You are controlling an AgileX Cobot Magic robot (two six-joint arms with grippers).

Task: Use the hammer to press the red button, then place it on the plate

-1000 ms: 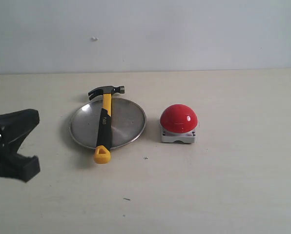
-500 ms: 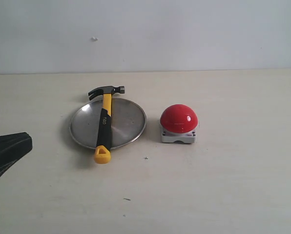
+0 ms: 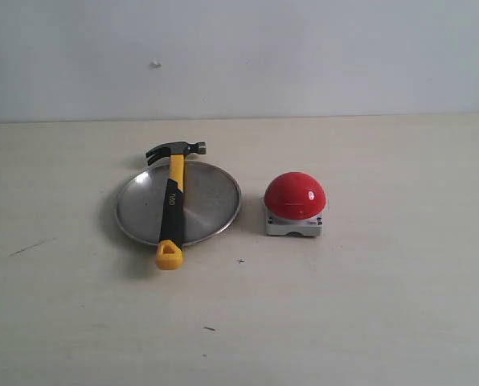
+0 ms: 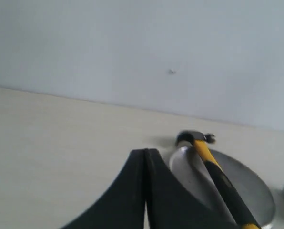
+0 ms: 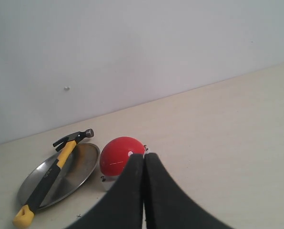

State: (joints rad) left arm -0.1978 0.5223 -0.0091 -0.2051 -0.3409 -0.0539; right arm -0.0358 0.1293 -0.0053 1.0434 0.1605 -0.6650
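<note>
- Exterior: the yellow-and-black claw hammer [image 3: 172,201] lies across the round silver metal plate [image 3: 211,201], its head past the far rim; the glossy red dome button [image 3: 294,195] sits just beside
- Left wrist: left gripper [image 4: 146,152] clenched, empty
- Right wrist: right gripper [image 5: 143,157] clenched, empty

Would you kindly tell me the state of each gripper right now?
Left gripper: closed, holding nothing.
Right gripper: closed, holding nothing.

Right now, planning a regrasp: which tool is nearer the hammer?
Left. The left tool sits near the hammer on the plate; the right tool faces the red button, hammer farther off.
</note>
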